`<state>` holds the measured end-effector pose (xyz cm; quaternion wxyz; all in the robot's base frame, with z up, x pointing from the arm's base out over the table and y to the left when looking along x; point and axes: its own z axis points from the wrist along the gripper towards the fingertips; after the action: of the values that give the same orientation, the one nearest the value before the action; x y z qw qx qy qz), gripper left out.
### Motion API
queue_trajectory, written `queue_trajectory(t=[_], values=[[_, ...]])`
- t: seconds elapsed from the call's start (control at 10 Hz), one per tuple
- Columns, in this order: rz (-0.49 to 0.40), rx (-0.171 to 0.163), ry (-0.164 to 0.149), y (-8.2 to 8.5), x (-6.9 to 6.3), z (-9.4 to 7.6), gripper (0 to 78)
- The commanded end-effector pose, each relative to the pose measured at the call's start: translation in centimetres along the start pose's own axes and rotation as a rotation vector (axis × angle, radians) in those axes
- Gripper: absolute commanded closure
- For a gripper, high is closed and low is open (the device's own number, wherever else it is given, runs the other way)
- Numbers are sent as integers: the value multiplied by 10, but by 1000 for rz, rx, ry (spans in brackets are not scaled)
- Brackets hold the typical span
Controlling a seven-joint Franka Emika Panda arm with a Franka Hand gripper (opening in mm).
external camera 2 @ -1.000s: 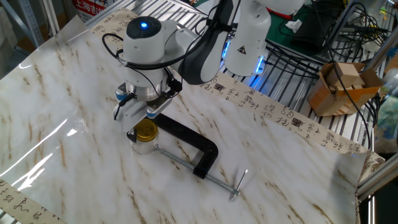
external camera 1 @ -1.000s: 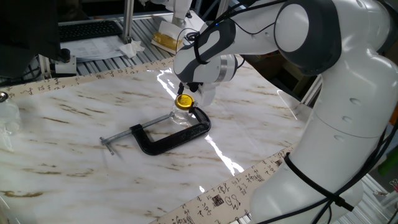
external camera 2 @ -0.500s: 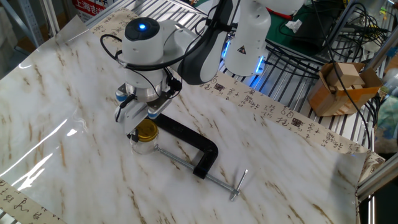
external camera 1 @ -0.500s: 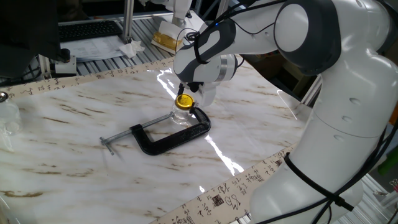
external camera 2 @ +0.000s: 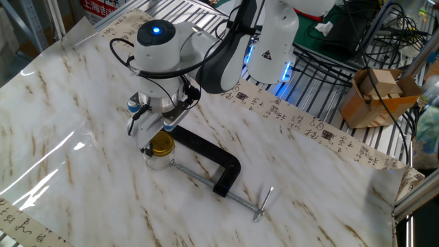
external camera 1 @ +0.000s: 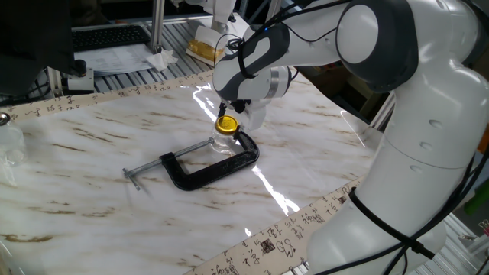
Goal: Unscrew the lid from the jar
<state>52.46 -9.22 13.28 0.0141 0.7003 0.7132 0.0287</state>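
The small clear glass jar (external camera 2: 158, 160) stands on the marble table, held between the jaws of a black C-clamp (external camera 2: 212, 162). Its yellow lid (external camera 2: 163, 144) is on top of it. My gripper (external camera 2: 158, 136) hangs straight down over the lid, open, with one finger on each side of the cap and close to its rim. From the opposite side I see the lid (external camera 1: 226, 123), the jar (external camera 1: 223, 141) and the gripper (external camera 1: 229, 114) just above the cap, whose hand hides the fingertips.
The clamp's screw rod and handle (external camera 1: 145, 166) stick out toward the lower right. A cardboard box (external camera 2: 374, 96) sits off the table at the right. Papers and clutter (external camera 1: 122, 57) lie behind the far edge.
The gripper has stayed in place over the lid. Jar and clamp have not moved.
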Motion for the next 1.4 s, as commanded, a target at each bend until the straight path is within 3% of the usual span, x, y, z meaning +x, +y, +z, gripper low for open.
queue_trajectory(t=[0.1,0.2,1.2,1.3,1.4], values=[[-13,0,-5,0,0,-1,2],[-13,0,-5,0,0,-1,763],[-13,0,-5,0,0,-1,763],[-395,3,-5,0,4,-2,763],[-465,9,-7,0,6,-3,763]])
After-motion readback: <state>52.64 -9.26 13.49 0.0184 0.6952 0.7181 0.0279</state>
